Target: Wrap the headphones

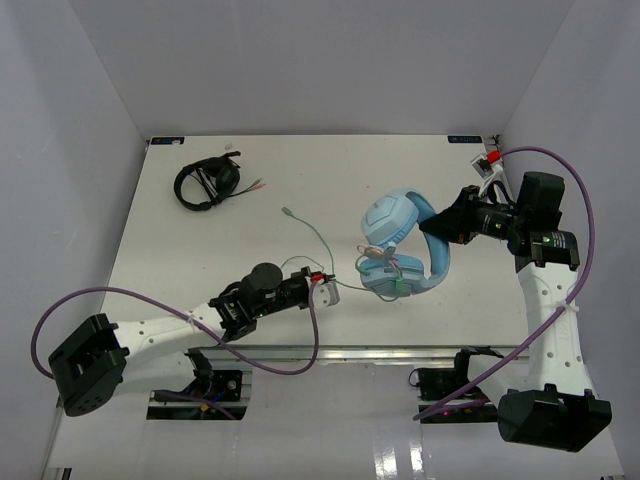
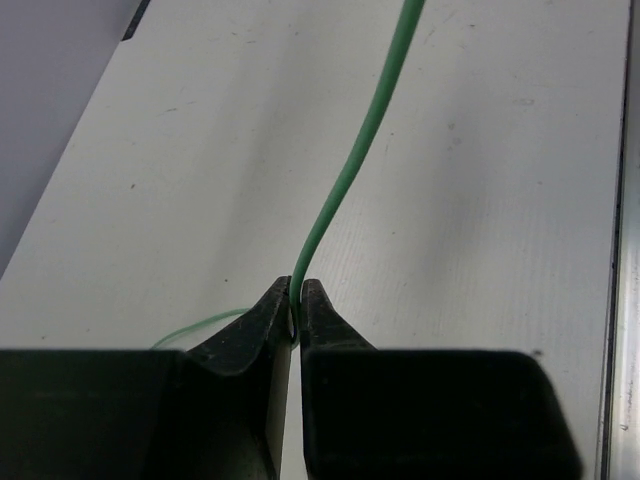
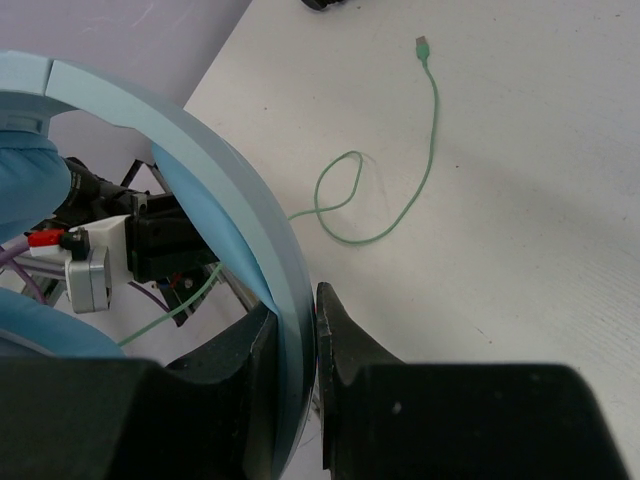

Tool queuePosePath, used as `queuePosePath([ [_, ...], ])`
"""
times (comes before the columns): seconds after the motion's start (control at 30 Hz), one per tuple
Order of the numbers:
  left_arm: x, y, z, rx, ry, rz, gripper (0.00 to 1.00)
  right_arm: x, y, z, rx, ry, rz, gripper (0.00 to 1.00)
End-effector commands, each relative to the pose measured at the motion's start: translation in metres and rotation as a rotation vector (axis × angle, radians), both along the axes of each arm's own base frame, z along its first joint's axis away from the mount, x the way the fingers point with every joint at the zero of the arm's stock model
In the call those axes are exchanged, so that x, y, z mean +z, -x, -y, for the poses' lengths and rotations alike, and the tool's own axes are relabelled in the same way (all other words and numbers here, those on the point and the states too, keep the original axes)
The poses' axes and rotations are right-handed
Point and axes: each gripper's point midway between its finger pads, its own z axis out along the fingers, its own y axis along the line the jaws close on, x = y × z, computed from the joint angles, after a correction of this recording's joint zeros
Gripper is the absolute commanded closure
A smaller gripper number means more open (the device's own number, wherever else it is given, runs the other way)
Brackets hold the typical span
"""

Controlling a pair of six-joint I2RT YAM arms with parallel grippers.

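Observation:
The light blue headphones (image 1: 400, 245) are held up above the middle right of the table, their headband (image 3: 215, 190) arching toward my right arm. My right gripper (image 1: 437, 225) is shut on the headband, its jaws on either side of the band in the right wrist view (image 3: 298, 315). The thin pale green cable (image 1: 310, 235) runs left from the ear cups, with its plug end (image 1: 286, 211) free on the table. My left gripper (image 1: 328, 291) is shut on the cable (image 2: 345, 180), pinched between the fingertips (image 2: 296, 300). A cable loop (image 3: 340, 185) lies on the table.
Black headphones (image 1: 207, 184) with their own cable lie at the far left corner. White walls enclose the table on three sides. A metal rail (image 1: 330, 352) runs along the near edge between the arm bases.

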Motion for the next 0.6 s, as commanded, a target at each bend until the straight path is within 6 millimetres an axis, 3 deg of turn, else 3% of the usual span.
queuePosePath([
  [0.0, 0.011, 0.006, 0.017, -0.079, 0.032, -0.021, 0.85, 0.027, 0.014, -0.008, 0.055, -0.064, 0.017, 0.92],
  [0.33, 0.016, 0.022, 0.034, -0.182, 0.073, -0.09, 0.92, 0.027, 0.017, -0.01, 0.068, -0.066, 0.025, 0.92],
  [0.57, 0.014, 0.032, 0.043, -0.243, 0.084, -0.157, 0.83, 0.026, 0.022, -0.013, 0.083, -0.07, 0.032, 0.92],
])
